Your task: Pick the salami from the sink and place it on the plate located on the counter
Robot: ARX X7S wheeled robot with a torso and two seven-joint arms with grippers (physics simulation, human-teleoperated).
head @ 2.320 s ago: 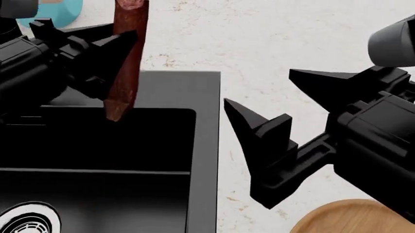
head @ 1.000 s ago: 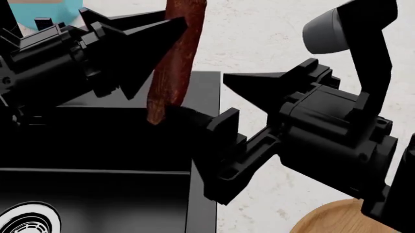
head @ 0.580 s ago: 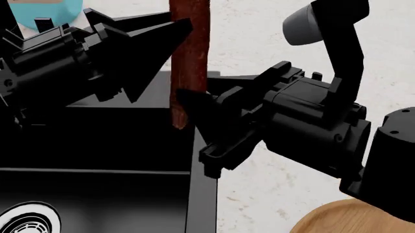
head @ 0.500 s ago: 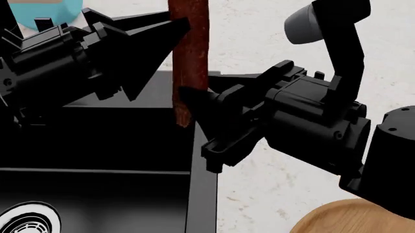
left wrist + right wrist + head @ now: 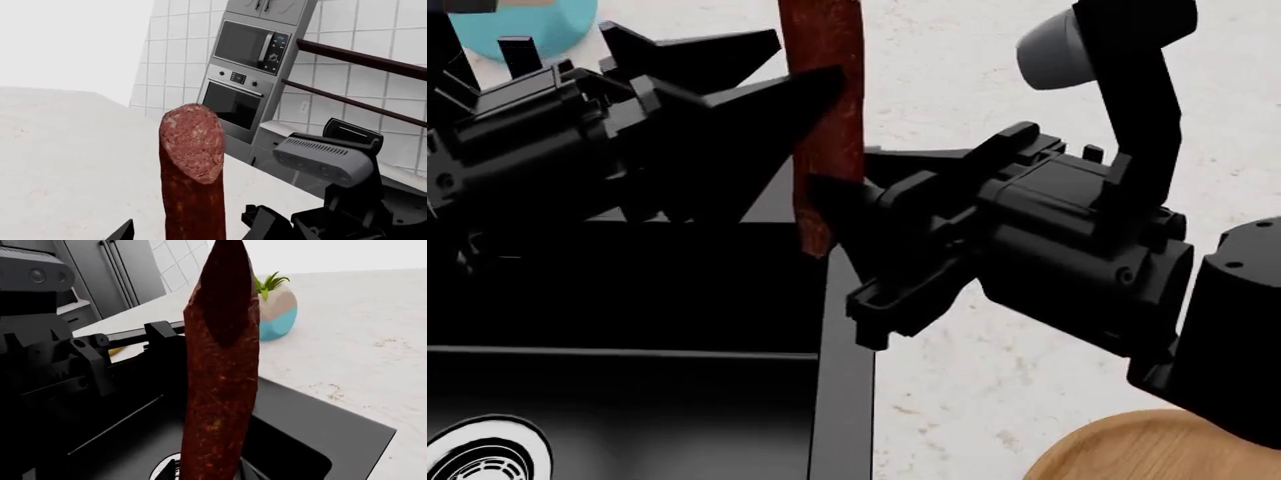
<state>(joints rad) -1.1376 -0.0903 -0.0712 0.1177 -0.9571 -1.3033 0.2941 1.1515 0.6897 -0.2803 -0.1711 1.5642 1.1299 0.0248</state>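
Head view: my right gripper (image 5: 827, 195) just closed on the salami (image 5: 827, 90) lower end, left gripper (image 5: 807, 95) has let go of it, so on toward the plate (image 5: 1154, 450) next

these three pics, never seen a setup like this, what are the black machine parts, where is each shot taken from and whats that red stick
These are simulator renders of a two-armed robot. One picture looks down from its head; the other two come from cameras near each gripper.

In the head view, the left gripper and right gripper are the black claws. Between them stands the salami, a dark red sausage, upright. Both claws are at it, as in a hand-over; the left one has let go of it.

Below is the black sink with a silver drain, set in a pale speckled counter. A wooden plate shows at the bottom corner. The wrist views show the salami close up.
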